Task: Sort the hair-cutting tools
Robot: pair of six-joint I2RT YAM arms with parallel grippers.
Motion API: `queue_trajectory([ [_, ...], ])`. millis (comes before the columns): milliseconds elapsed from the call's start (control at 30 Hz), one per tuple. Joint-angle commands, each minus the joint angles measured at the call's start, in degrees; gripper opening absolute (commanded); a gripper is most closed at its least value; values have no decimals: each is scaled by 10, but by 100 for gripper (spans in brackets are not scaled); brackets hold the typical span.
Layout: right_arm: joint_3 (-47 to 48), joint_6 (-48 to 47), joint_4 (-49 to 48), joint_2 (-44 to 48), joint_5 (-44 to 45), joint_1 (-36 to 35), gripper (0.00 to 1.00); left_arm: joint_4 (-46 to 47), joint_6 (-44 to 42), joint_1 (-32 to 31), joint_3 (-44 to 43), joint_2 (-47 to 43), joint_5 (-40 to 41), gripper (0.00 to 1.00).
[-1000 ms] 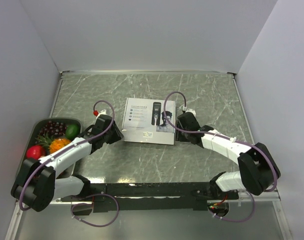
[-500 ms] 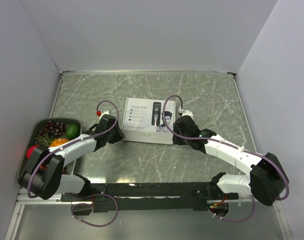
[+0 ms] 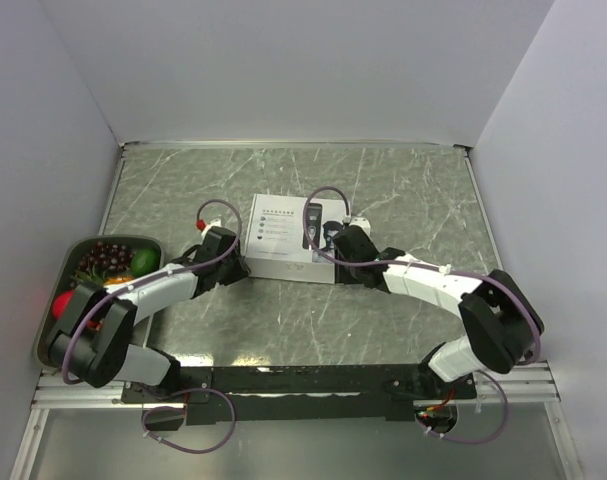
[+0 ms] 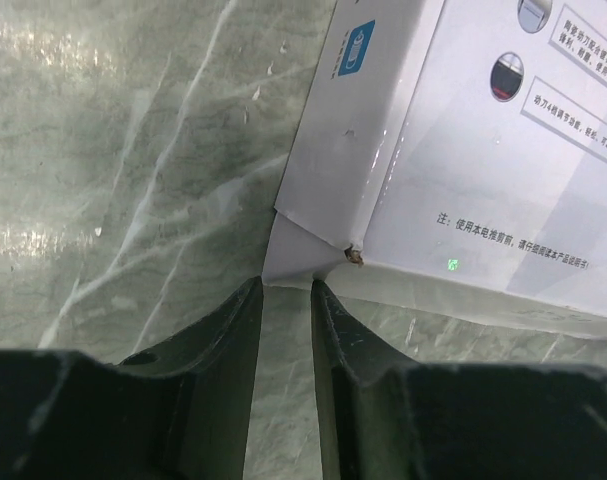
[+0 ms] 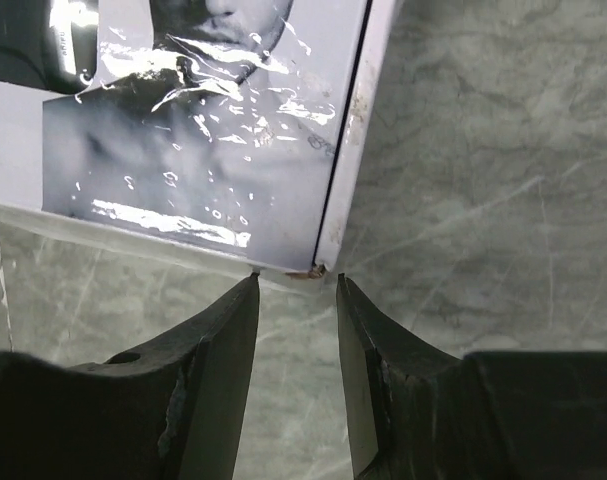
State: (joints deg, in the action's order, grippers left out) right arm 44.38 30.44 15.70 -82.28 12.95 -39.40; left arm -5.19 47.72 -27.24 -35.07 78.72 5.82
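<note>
No hair-cutting tools show in any view; a clipper appears only as a print on the flat white box (image 3: pixel 283 235) lying mid-table. In the left wrist view, my left gripper (image 4: pixel 285 290) has its narrow jaws part open at the near-left corner of the box (image 4: pixel 463 150). From overhead, the left gripper (image 3: pixel 237 268) sits at that corner. My right gripper (image 5: pixel 295 282) is open, and the near-right corner of the box (image 5: pixel 233 150) lies just at its fingertips, with a gap beside the right finger. In the top view, the right gripper (image 3: pixel 339 270) covers that corner.
A dark tray (image 3: pixel 95 241) at the left edge holds grapes (image 3: pixel 105 258), a green fruit (image 3: pixel 143 262) and a red fruit (image 3: pixel 63 303). White walls enclose the marble table (image 3: pixel 403 190) on three sides.
The right arm has swung left, bringing its gripper in to the box's near-right corner. The left arm's elbow has shifted while its gripper stayed at the near-left corner. The box shifted slightly.
</note>
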Motion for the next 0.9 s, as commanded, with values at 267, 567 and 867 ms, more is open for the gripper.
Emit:
queue_trajectory([
  [267,40,9,-25,-40,38,6,45,-3,-6,-1,-59,-7,14,32],
  [567,32,36,3,-16,-6,-35,45,-94,-4,-3,-141,-94,21,37],
  [867,28,59,-23,-31,-17,-70,47,-89,-72,3,-341,59,63,44],
])
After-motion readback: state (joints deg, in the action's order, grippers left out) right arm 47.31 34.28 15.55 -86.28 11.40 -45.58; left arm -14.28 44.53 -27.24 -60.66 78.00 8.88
